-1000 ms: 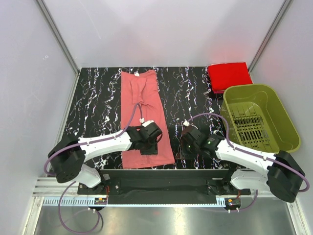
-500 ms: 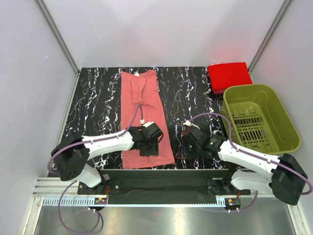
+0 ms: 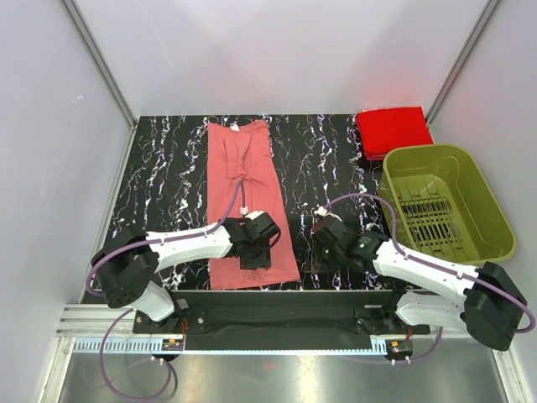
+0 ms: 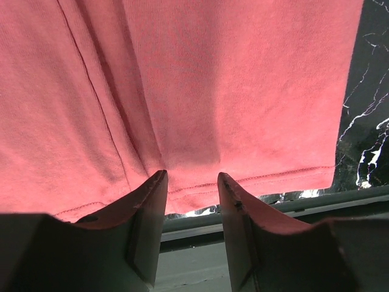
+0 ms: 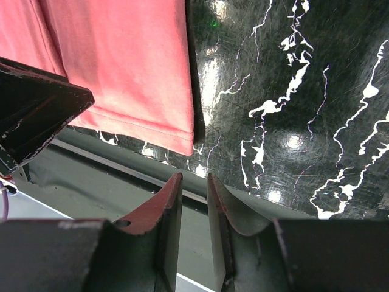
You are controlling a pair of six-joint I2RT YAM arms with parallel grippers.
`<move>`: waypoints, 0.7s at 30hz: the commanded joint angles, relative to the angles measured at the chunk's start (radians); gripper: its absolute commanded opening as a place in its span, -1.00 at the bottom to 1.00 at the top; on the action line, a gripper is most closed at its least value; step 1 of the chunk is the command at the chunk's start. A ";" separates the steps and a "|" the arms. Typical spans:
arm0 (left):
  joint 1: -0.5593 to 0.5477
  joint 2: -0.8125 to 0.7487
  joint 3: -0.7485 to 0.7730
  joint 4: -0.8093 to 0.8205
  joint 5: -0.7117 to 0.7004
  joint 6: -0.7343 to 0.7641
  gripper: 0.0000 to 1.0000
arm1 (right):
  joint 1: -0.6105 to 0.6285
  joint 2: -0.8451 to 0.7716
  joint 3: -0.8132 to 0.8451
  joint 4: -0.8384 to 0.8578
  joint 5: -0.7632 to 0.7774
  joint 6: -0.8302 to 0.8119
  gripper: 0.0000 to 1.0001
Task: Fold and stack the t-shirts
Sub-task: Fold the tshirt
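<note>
A salmon-pink t-shirt (image 3: pixel 243 168) lies folded into a long strip on the black marbled table (image 3: pixel 168 168), its hem near the front edge. My left gripper (image 3: pixel 256 260) hovers over that hem (image 4: pixel 255 176). Its jaws (image 4: pixel 191 177) are open with nothing between them. My right gripper (image 3: pixel 317 259) is just right of the shirt's near right corner (image 5: pixel 182 137), above bare table. Its jaws (image 5: pixel 193 177) stand a narrow gap apart and hold nothing. A brighter red t-shirt (image 3: pixel 393 130) sits folded at the back right corner.
An olive-green plastic basket (image 3: pixel 424 151) stands at the right, in front of the red shirt. The table's front edge and a metal rail (image 4: pixel 273 207) run just beyond both grippers' fingertips. The left gripper's black body (image 5: pixel 36 109) shows in the right wrist view.
Both arms have shifted only slightly near the pink shirt's hem. The left jaws have widened and narrowed a little. The shirts have not moved.
</note>
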 commanded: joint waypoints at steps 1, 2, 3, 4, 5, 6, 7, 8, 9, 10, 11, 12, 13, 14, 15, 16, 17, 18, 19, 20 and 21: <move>0.001 0.006 -0.006 -0.002 -0.026 -0.004 -0.14 | 0.009 0.005 0.027 0.019 0.027 -0.008 -0.41; 0.001 0.004 -0.007 0.000 -0.026 -0.007 -0.14 | 0.008 0.007 0.027 0.021 0.027 -0.008 -0.41; 0.001 0.006 -0.010 -0.002 -0.026 -0.007 -0.14 | 0.009 0.010 0.027 0.022 0.027 -0.008 -0.41; 0.001 0.003 -0.013 0.003 -0.025 -0.007 -0.17 | 0.008 0.013 0.027 0.022 0.027 -0.010 -0.41; 0.001 0.004 -0.016 0.009 -0.023 -0.009 -0.22 | 0.008 0.014 0.025 0.026 0.026 -0.008 -0.41; 0.001 0.003 -0.019 0.010 -0.020 -0.010 -0.24 | 0.008 0.016 0.025 0.027 0.024 -0.008 -0.41; 0.001 0.006 -0.019 0.012 -0.019 -0.010 -0.26 | 0.009 0.017 0.025 0.030 0.023 -0.008 -0.41; 0.001 0.009 -0.019 0.012 -0.017 -0.010 -0.31 | 0.008 0.019 0.025 0.033 0.021 -0.008 -0.41; 0.001 0.009 -0.018 0.012 -0.017 -0.010 -0.31 | 0.008 0.020 0.025 0.033 0.020 -0.010 -0.41; 0.001 0.009 -0.018 0.010 -0.019 -0.012 -0.32 | 0.009 0.020 0.025 0.032 0.020 -0.008 -0.41; 0.001 0.009 -0.016 0.006 -0.019 -0.013 -0.32 | 0.009 0.020 0.024 0.033 0.020 -0.008 -0.41; 0.001 0.009 -0.010 0.000 -0.025 -0.014 -0.28 | 0.009 0.019 0.022 0.030 0.020 -0.008 -0.41; 0.001 0.004 -0.007 -0.017 -0.032 -0.014 -0.27 | 0.008 0.017 0.022 0.030 0.021 -0.008 -0.41; 0.001 0.000 0.001 -0.025 -0.042 -0.012 -0.25 | 0.009 0.016 0.021 0.030 0.024 -0.008 -0.40; 0.001 -0.006 0.002 -0.039 -0.046 -0.012 -0.25 | 0.008 0.016 0.021 0.029 0.024 -0.008 -0.41; 0.001 -0.022 0.002 -0.042 -0.049 -0.012 -0.25 | 0.008 0.017 0.022 0.030 0.024 -0.008 -0.41; 0.001 -0.029 -0.001 -0.043 -0.051 -0.013 -0.25 | 0.008 0.019 0.022 0.029 0.024 -0.008 -0.42; 0.001 -0.035 -0.007 -0.043 -0.048 -0.015 -0.25 | 0.008 0.020 0.025 0.026 0.024 -0.010 -0.42; 0.001 -0.049 -0.013 -0.034 -0.045 -0.018 -0.25 | 0.008 0.020 0.025 0.027 0.024 -0.010 -0.41; 0.001 -0.052 -0.025 -0.028 -0.037 -0.023 -0.25 | 0.008 0.022 0.025 0.029 0.026 -0.010 -0.42; 0.001 -0.057 -0.030 -0.019 -0.023 -0.026 -0.26 | 0.009 0.025 0.025 0.030 0.026 -0.010 -0.42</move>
